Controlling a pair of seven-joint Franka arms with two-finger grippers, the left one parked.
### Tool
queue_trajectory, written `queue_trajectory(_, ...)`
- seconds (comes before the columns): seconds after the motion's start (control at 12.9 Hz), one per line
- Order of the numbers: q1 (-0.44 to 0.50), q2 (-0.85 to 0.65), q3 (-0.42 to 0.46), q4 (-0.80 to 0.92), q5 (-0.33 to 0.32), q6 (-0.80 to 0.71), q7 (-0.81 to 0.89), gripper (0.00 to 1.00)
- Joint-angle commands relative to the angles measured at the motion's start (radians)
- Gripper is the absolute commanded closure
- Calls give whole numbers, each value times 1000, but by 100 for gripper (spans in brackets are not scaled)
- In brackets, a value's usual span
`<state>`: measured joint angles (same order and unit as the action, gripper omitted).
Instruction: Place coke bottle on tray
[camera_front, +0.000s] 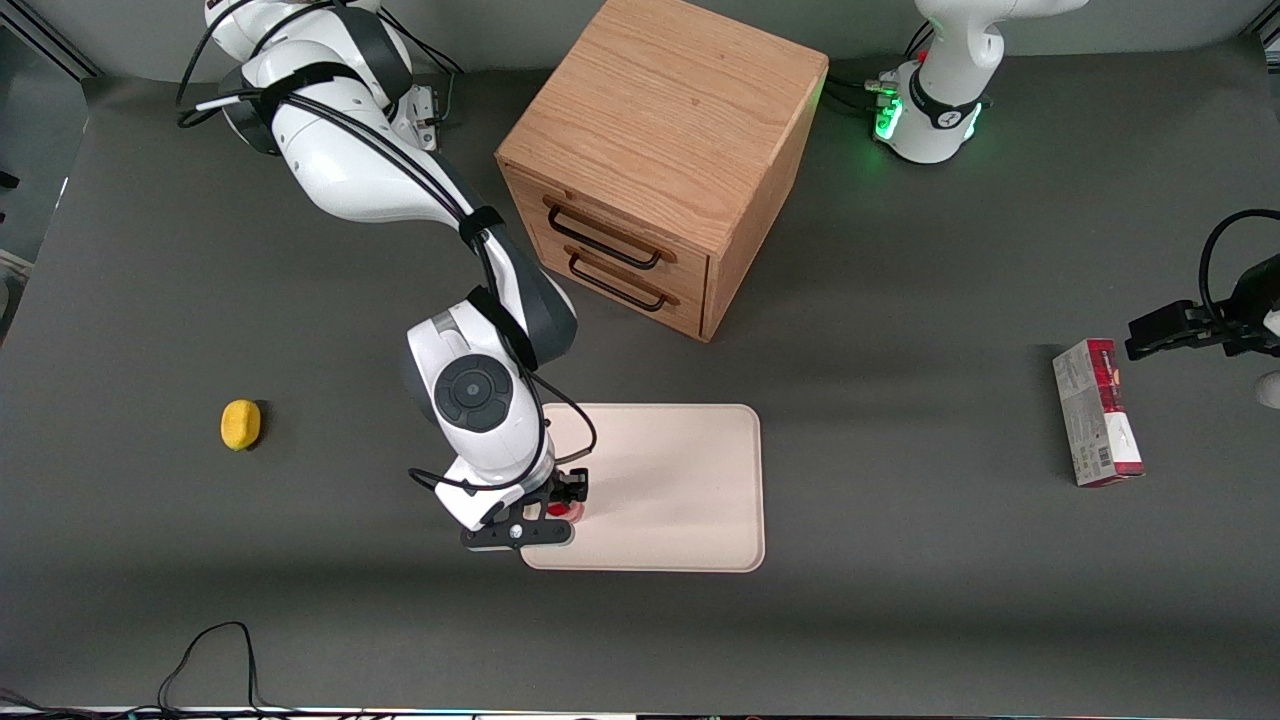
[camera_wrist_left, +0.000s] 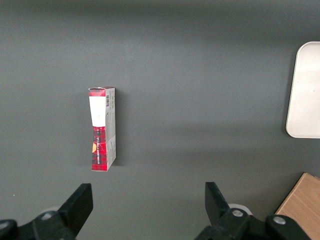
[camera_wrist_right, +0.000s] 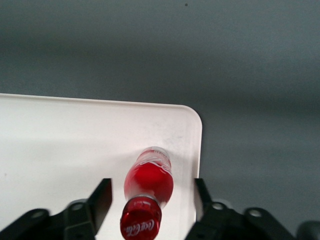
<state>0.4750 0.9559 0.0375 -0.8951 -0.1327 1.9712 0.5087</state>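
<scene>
Although the job is looking close to finished, the broad dark grey matte surface (camera_front: 900, 620) is carrying several things, and the largest, a tall light-oak wooden cabinet (camera_front: 660, 150) with two drawers and dark wire handles, is sitting farther from the front camera than everything else and playing no part. Nearer to that camera, the flat cream-white rectangular tray (camera_front: 670, 480) with rounded corners and a low rim is lying in front of the cabinet's drawers, and the working arm's black two-finger pincer (camera_front: 565, 512) is hanging over the tray's edge toward the working arm's end. A red-and-grey rectangular carton (camera_front: 1097, 412) is resting toward the parked arm's end, its printing too small to read, while a small yellow lemon-like object (camera_front: 240, 424) is sitting toward the working arm's end. Inside the tray, close to a rounded corner, the small slim red coke bottle (camera_wrist_right: 148, 182) with a red cap is standing upright on the tray floor, so the placing itself is appearing done. In the right wrist view, the pincer's fingers (camera_wrist_right: 100, 197) are standing apart on either side of the bottle, touching nothing, so what is remaining is judged to be lifting clear without knocking it. White script on the cap is reading "Coca-Cola".
</scene>
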Motion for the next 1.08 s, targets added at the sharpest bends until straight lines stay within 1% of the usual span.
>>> queue_trajectory(0.0,5,-78,-2,-24,21,-53,4,0)
queue_trajectory(0.54,17,-376,5,-36,27,-472,10,0)
queue_trajectory(0.62,23,-426,-10,-76,33,-494,-1,0)
queue_trajectory(0.7,5,-501,-21,-147,50,-491,-7,0)
queue_trajectory(0.77,-36,-572,-24,-225,85,-483,-10,0)
queue_trajectory(0.85,-97,-641,-22,-304,131,-465,-15,0)
queue_trajectory(0.93,-145,-699,-22,-371,149,-456,-37,0)
queue_trajectory(1.01,-188,-744,-22,-419,150,-454,-82,0)
